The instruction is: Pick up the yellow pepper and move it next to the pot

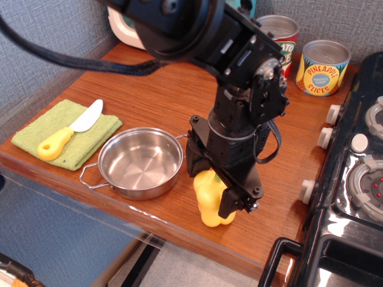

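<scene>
I see the wood counter (137, 89) filling most of the view, with the black stove (353, 179) along its right edge, knobs facing the counter. My arm (239, 89) comes in from the top, big and black, reaching down toward the front edge. Gripper (210, 192) is clamped on the pepper (210, 200), black fingers (232, 200) on either side of its upper half; the pepper's bottom looks to be at or just above the wood, I can't tell if it touches. The pepper sits just right of the pot (140, 162), near the pot's right rim but apart from it, close to the counter's front edge. Pot is shallow, shiny steel, one wire handle sticking out to the front left, the other barely visible by the gripper. Left of the pot is a green cloth (90, 143) with a yellow-handled knife (69, 131) lying on it, blade pointing back. At the back right stand two cans, a tomato sauce can (281, 36) partly behind the arm and a pineapple can (323, 67) beside it. A white and teal appliance (122, 27) shows at the back left, mostly hidden.
</scene>
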Controlling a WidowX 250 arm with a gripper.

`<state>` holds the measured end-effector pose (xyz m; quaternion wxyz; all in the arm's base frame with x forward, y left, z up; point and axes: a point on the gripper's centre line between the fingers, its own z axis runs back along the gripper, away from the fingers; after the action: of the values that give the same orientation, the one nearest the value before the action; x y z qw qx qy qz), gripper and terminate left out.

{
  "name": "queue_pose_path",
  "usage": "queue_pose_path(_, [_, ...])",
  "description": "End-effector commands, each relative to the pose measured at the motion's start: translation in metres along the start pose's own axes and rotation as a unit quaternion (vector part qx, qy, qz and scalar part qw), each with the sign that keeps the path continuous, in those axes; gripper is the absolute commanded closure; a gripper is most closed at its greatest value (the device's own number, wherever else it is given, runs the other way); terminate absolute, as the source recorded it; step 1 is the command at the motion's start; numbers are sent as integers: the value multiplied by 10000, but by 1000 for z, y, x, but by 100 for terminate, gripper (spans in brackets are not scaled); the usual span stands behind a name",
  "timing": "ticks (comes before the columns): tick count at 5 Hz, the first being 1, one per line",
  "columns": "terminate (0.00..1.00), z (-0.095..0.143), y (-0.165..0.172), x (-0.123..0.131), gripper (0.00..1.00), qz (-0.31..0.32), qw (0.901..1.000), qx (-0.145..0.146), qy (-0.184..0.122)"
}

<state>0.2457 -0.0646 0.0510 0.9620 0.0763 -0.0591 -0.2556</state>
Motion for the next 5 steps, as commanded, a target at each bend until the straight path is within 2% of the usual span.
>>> queue_pose_path(1, [0,5,16,-11,0,35,10000,71,-3])
queue_pose_path(2, [0,22,20,-11,0,66,9997,44,-218])
queue_pose_path(3, [0,52,28,-9,0,220,9979,-93,-596])
queue_pose_path(4, [0,74,35,-8,0,338,9959,-176,-826])
queue_pose_path(5, [0,86,45,-13,0,580,9943,-192,-879])
